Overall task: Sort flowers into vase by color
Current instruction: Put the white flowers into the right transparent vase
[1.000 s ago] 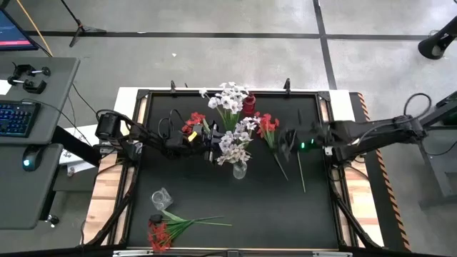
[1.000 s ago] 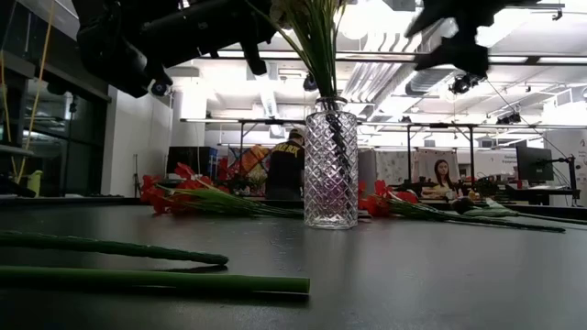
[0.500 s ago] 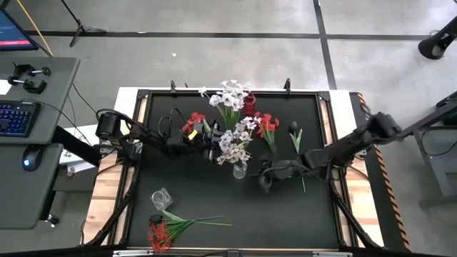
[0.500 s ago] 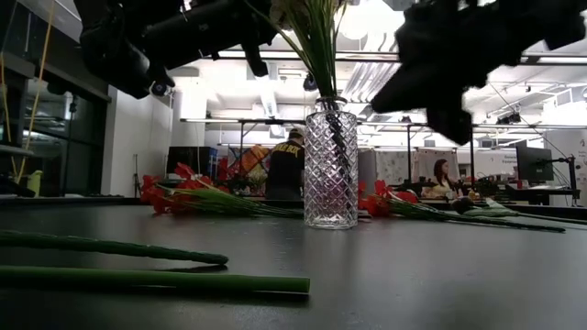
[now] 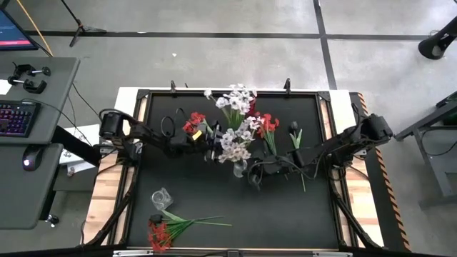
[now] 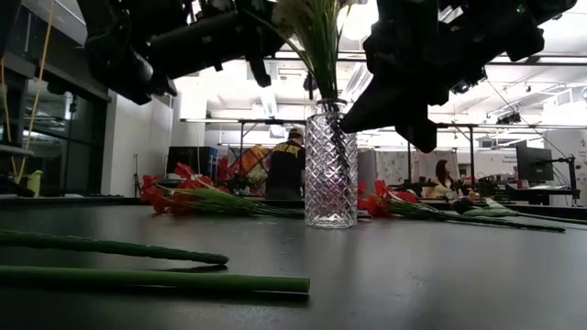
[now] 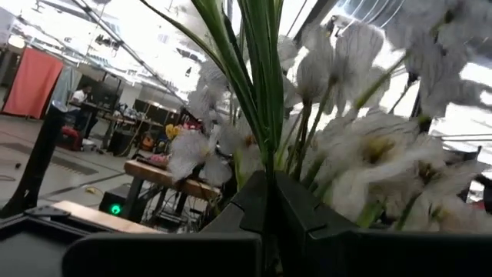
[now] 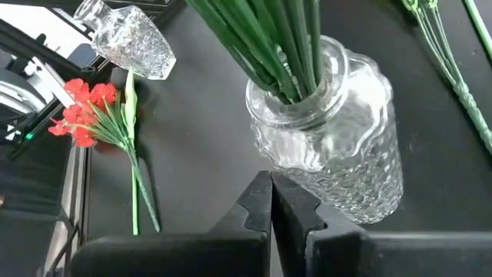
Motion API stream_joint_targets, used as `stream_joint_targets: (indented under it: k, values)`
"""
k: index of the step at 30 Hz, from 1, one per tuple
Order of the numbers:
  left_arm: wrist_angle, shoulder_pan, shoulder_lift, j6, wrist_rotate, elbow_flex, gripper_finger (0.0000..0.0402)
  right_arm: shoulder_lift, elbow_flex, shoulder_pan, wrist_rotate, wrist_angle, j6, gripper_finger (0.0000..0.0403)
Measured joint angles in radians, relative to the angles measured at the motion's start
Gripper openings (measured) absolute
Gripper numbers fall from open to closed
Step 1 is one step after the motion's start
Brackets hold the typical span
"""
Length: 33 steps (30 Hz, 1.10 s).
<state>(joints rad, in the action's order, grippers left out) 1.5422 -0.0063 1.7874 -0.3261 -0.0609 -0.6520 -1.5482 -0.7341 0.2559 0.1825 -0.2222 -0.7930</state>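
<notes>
While white flowers (image 5: 234, 140) stand in the clear vase (image 5: 240, 169) at table (image 5: 314, 214) centre, left end effector (image 5: 212, 146) at its 10 o'clock is clamped on their stems; right end effector (image 5: 251, 178), fingers together w/ nothing held, sits just beside vase at 4 o'clock.

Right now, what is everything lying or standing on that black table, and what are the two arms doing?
Clear cut-glass vase: one, table centre, holding white flowers on green stems.
Red flower bunches: three; near the left gripper, right of the vase, near-left corner.
Dark blooms: two; right of centre, near-left corner.
Small clear glass vase: one, lying empty, near left.
Left gripper: shut on the white flowers' stems.
Right gripper: shut, empty, beside the vase.
</notes>
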Motion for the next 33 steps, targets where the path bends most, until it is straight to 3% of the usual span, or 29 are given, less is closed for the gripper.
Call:
stream_joint_targets:
  k: [12, 33]
  values:
    - [0.026, 0.000, 0.071, -0.007, 0.000, -0.087, 0.0000, 0.000, 0.000, -0.014, -0.033, -0.002, 0.009, 0.0000]
    - [0.027, 0.002, 0.075, -0.012, -0.014, -0.087, 0.0000, 0.000, 0.000, -0.015, -0.032, -0.002, 0.013, 0.0000]
